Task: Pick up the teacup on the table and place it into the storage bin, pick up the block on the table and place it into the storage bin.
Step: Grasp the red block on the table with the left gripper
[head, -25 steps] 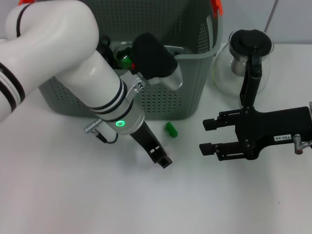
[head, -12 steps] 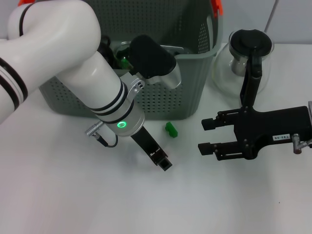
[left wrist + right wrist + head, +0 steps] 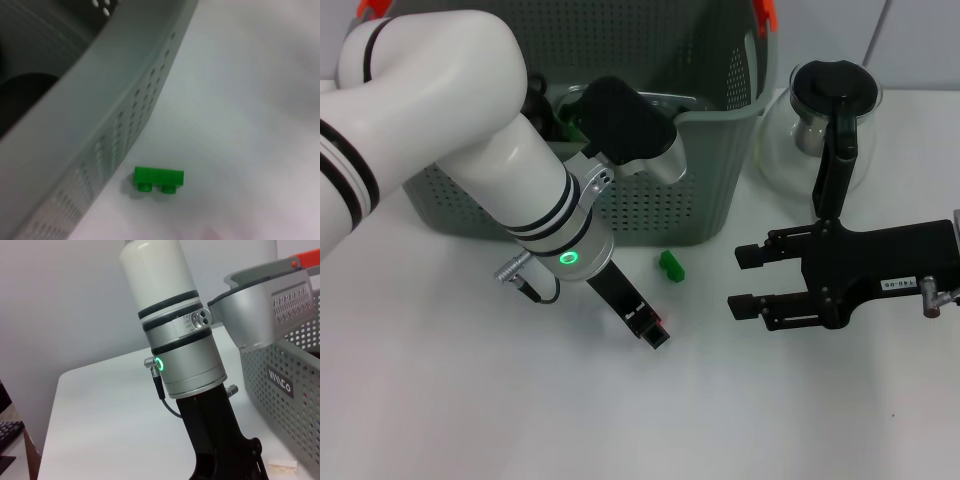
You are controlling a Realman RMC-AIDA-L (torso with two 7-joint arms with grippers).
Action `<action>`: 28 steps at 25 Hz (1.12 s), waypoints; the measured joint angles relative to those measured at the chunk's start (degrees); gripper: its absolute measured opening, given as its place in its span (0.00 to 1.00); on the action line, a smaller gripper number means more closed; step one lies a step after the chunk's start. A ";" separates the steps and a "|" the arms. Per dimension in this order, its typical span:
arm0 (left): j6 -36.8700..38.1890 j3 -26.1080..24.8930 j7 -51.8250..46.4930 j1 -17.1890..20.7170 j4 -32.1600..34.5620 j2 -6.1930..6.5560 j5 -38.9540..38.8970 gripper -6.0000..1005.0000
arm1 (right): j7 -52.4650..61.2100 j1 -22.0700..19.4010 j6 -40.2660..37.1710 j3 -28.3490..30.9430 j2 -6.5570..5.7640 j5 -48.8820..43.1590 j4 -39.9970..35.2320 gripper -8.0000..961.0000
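The left gripper (image 3: 656, 337) has edged slightly nearer, finger state unclear, leaving the green block (image 3: 671, 265) untouched on the table beside the bin (image 3: 720, 180); right gripper (image 3: 752, 280) idle, fingers apart.

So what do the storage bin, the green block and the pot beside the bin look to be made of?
Storage bin: matte grey-green moulded plastic, judging by its rows of punched holes and rounded rim. Green block: glossy hard plastic, seemingly a studded toy brick; the left wrist view shows two studs. Pot: clear glass body, see-through with reflections, with a black handle and lid, probably plastic.
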 joint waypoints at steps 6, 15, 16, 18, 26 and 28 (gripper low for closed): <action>-0.03 0.12 -0.03 -0.12 0.23 -0.09 0.10 0.57 | 0.00 -0.07 0.00 0.00 0.00 -0.08 0.18 0.71; -0.66 0.44 -0.03 -0.14 0.58 -0.18 0.00 0.56 | 0.00 -0.11 0.00 0.00 -0.09 -0.05 0.49 0.71; -0.69 0.44 -0.03 -0.16 0.60 -0.18 0.00 0.55 | 0.00 -0.11 0.00 0.00 -0.09 -0.06 0.50 0.71; -0.73 0.43 -0.04 -0.17 0.64 -0.17 -0.02 0.55 | 0.00 -0.11 0.00 0.00 -0.09 -0.08 0.51 0.71; -0.97 0.23 -0.08 -0.29 0.93 -0.16 0.00 0.48 | 0.00 -0.11 -0.06 0.00 -0.18 -0.09 0.53 0.71; -1.06 0.24 -0.10 -0.30 0.93 -0.16 0.06 0.41 | 0.00 -0.11 -0.08 0.00 -0.18 -0.09 0.53 0.71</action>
